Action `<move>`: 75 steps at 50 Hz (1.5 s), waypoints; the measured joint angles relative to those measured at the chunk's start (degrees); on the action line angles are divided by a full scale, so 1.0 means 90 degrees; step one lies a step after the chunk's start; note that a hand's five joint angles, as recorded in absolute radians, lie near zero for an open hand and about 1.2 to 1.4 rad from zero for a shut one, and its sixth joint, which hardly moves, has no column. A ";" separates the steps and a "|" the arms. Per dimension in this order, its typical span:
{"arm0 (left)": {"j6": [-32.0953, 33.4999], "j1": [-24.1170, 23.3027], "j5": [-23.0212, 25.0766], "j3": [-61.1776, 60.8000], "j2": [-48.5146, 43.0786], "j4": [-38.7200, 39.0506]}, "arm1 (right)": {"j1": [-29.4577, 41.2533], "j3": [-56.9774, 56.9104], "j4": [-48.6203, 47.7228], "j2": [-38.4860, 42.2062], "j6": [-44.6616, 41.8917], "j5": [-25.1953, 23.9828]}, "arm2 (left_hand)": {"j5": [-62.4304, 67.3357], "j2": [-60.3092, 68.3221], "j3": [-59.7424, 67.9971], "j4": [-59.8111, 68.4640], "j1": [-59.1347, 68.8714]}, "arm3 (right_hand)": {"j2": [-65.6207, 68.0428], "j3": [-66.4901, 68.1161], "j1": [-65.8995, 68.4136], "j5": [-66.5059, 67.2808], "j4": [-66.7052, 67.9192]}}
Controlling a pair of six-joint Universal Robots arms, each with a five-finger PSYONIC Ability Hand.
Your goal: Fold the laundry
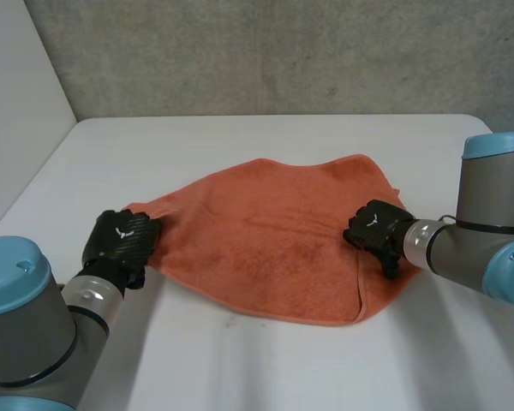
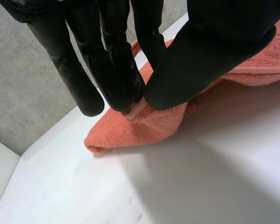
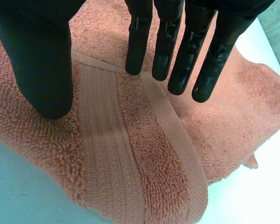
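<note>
1. Towel [image 1: 265,248], orange terry: lies spread and unfolded in the middle of the white table. Its outline is irregular and its surface lightly rumpled. A woven hem band [image 3: 102,154] runs along its right end, where the edge looks turned over on itself.
2. Left hand [image 1: 122,241]: at the towel's left corner. In its wrist view the fingers [image 2: 116,79] and thumb are closed on the hem there, pinching a small bit of cloth. The corner's tip beyond the pinch rests on the table.
3. Right hand [image 1: 375,229]: at the towel's right end, over the hem band. Its fingers [image 3: 137,46] are straight and spread away from the thumb, and they hold nothing. Whether the fingertips touch the pile cannot be told.
4. Table [image 1: 240,368]: white and smooth, with bare surface on every side of the towel.
5. Wall [image 1: 265,51]: grey, behind the far edge of the table.
6. Hazards, as judged:
   - The left pinch takes little cloth, so a quick lift could pull the hem free.
   - With only one end gripped, a lift would drag the towel across the smooth table and skew it.
   - If the right hand closes on the doubled hem, it may catch one layer only, and the fold line would come out crooked.
</note>
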 measured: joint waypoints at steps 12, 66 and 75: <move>0.0000 0.0002 0.0000 0.0000 0.0000 -0.0008 | -0.0043 0.0037 -0.0002 -0.0008 -0.0019 0.0011 | 0.0000 0.0001 0.0000 -0.0001 0.0000 | -0.0558 -0.0615 -0.0387 -0.0415 -0.0593; -0.0001 -0.0006 0.0000 0.0000 0.0000 -0.0012 | -0.0319 0.0274 -0.0126 -0.0033 0.0090 0.0088 | 0.0000 0.0001 0.0000 0.0000 0.0000 | -0.0045 -0.0076 -0.0526 -0.0077 -0.0097; -0.0007 -0.0010 0.0000 -0.0002 0.0000 -0.0019 | -0.0494 0.0418 -0.0185 -0.0144 0.0089 0.0090 | 0.0000 0.0001 0.0000 0.0001 0.0000 | 0.0013 0.0010 -0.0526 -0.0002 -0.0034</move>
